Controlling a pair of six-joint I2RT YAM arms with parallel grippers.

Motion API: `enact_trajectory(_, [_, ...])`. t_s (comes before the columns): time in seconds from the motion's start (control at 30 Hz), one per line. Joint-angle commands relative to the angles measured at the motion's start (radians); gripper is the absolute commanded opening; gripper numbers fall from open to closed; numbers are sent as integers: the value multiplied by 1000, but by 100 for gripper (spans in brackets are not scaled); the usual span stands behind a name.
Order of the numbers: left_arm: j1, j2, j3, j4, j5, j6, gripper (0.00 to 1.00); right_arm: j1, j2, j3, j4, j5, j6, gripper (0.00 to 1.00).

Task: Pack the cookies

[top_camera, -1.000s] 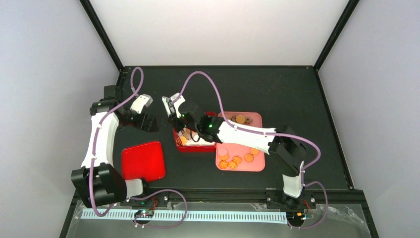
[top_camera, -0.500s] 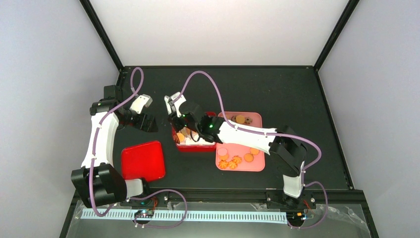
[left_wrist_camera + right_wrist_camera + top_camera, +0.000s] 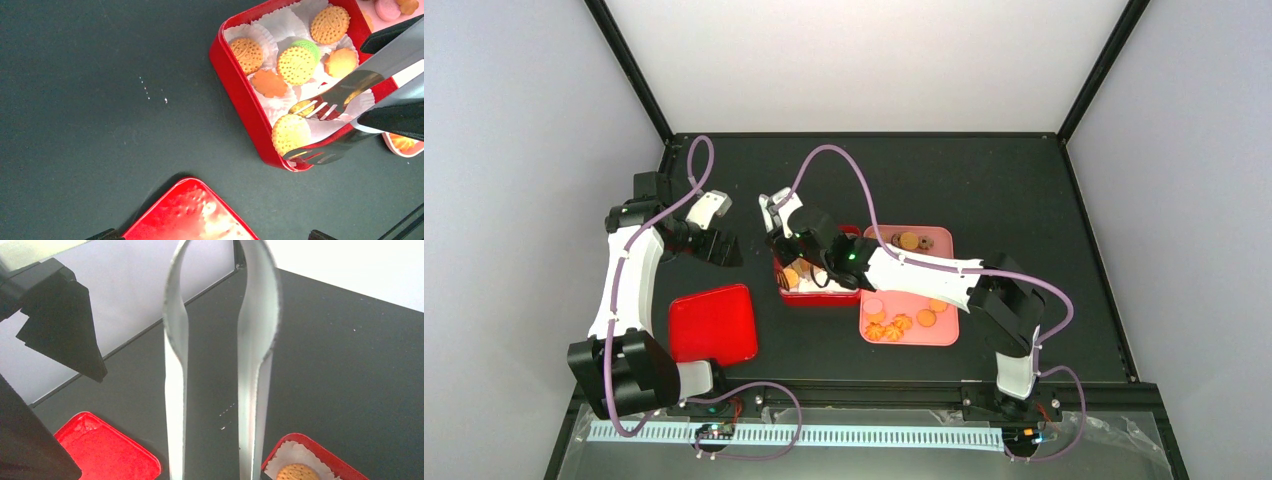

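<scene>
Several golden cookies (image 3: 296,65) and one green cookie (image 3: 306,46) lie in white paper cups in the red box (image 3: 240,95). More cookies (image 3: 899,325) lie on the pink tray (image 3: 914,275). My right gripper (image 3: 796,245) is shut on the metal tongs (image 3: 340,95). The tong tips are apart over the box's near end, on either side of a golden cookie (image 3: 291,134); I cannot tell whether they touch it. In the right wrist view the tongs (image 3: 255,365) fill the middle. My left gripper (image 3: 716,245) is open and empty, left of the box.
A red lid (image 3: 714,323) lies flat at the near left, below my left gripper; it also shows in the left wrist view (image 3: 195,215). A few dark cookies (image 3: 896,239) sit at the tray's far edge. A few crumbs (image 3: 150,92) lie on the black table.
My right gripper and the tongs have shifted slightly over the left end of the red box. The left arm has hardly moved.
</scene>
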Motion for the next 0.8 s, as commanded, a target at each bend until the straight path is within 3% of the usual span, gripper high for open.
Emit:
enact_trajectory(0.0, [9, -14, 20, -12, -7, 11, 99, -2, -42, -16, 51, 24, -6, 38])
enact_trajectory(0.27, [10, -14, 20, -12, -7, 14, 99, -1, -42, -16, 58, 16, -15, 43])
enact_trajectory(0.53, [11, -12, 22, -13, -11, 17, 99, -1, -56, -19, 49, 28, -19, 43])
enact_trajectory(0.77, [16, -12, 28, -19, -13, 19, 99, -3, -219, -111, 29, 97, -55, 42])
